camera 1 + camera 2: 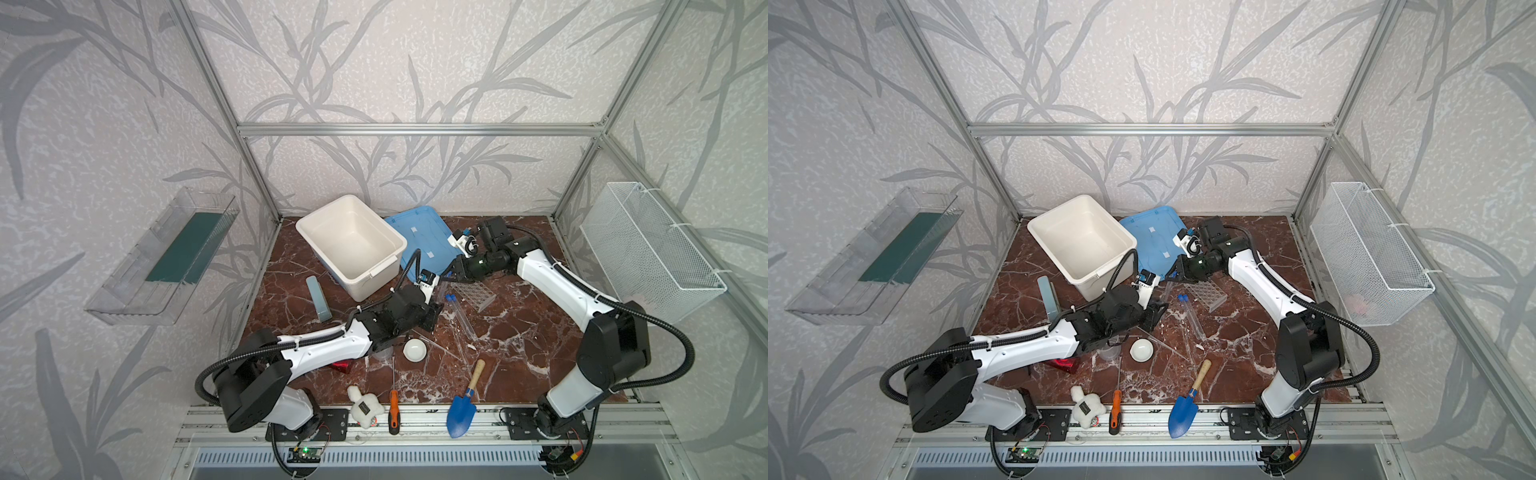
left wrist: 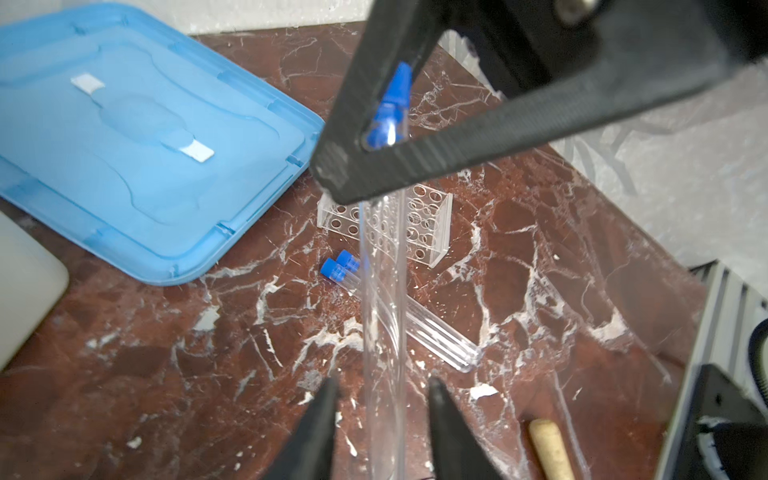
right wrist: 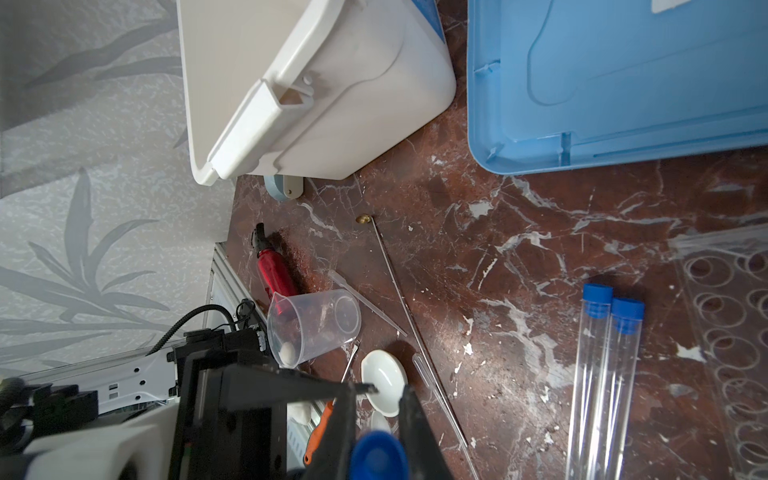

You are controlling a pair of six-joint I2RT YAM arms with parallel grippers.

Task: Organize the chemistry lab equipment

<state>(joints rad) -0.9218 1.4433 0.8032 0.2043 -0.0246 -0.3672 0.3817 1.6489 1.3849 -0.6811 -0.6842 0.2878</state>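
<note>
Marble tabletop (image 2: pixel 166 353) — right fingers (image 2: pixel 457 141) clamp a test tube (image 2: pixel 382 291), left fingers (image 2: pixel 316 432) apart around it — rack (image 2: pixel 428 224) nearby.

There are 3 test tubes (image 3: pixel 588 374), 1 rack (image 1: pixel 473 293), 1 beaker (image 3: pixel 316 328), 1 white dish (image 3: pixel 382 380), 1 white tub (image 1: pixel 353 245), 1 blue lid (image 1: pixel 424 237), 1 trowel (image 1: pixel 463 409) and 1 screwdriver (image 1: pixel 394 409).

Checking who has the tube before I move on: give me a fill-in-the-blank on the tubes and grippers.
The right gripper pinches one tube by its ____ cap. The left gripper stands ____ around that tube. ____ other tubes lie on the table beside the rack.
Missing: blue; open; two.
</note>
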